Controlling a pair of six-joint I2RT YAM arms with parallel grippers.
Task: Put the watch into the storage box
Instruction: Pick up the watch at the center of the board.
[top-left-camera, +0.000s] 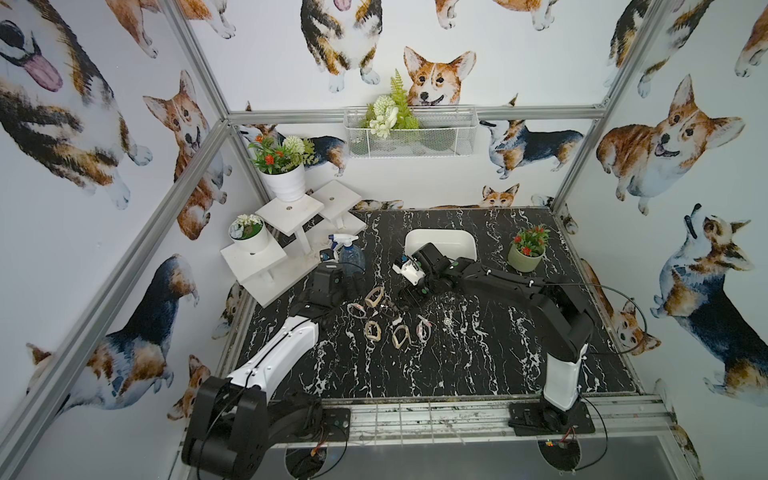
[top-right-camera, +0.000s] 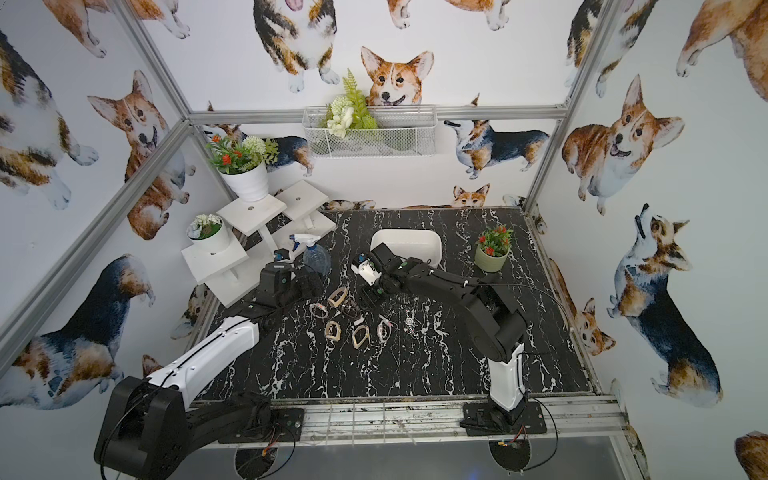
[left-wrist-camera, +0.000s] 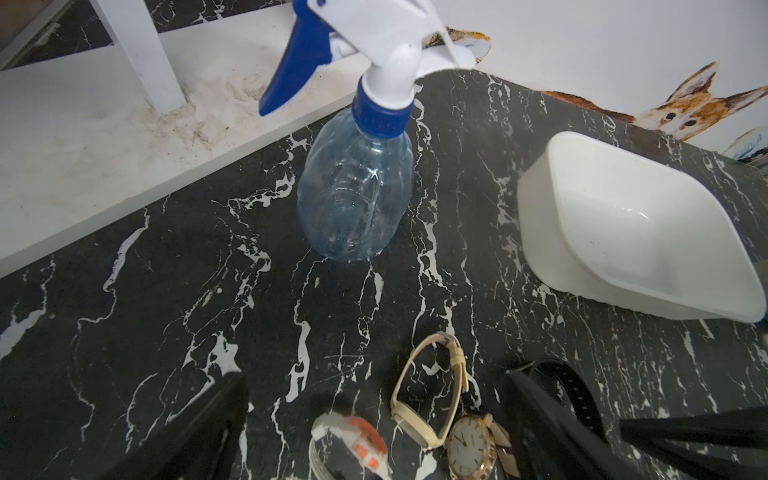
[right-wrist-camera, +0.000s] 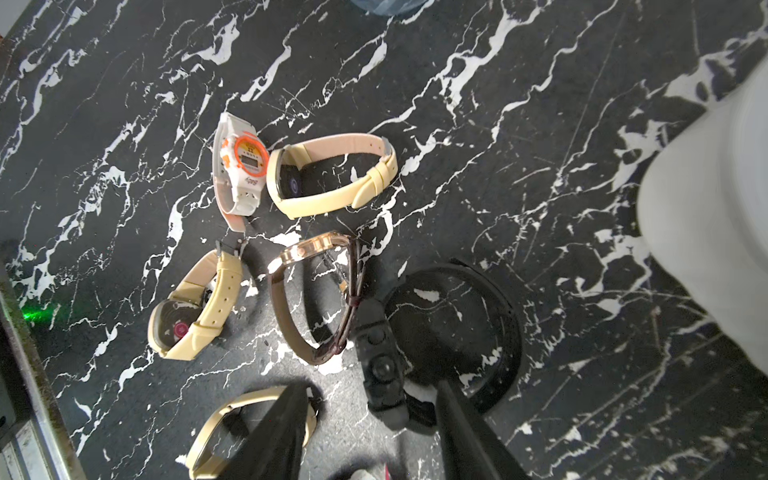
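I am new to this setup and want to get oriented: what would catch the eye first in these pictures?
The corgi wallpaper covers the walls. In the middle of the black marble table lies a cluster of watches, with the right gripper straddling a black watch; a white tub stands behind.

A: How is the left arm (top-left-camera: 286, 345) posed?
B: It is stretched forward and held low; the left gripper (left-wrist-camera: 428, 407) is seen with jaws spread wide.
A: And the right arm (top-left-camera: 519, 286)?
B: It is folded inward; the right gripper (right-wrist-camera: 374, 386) is pointed down, jaws partly apart.
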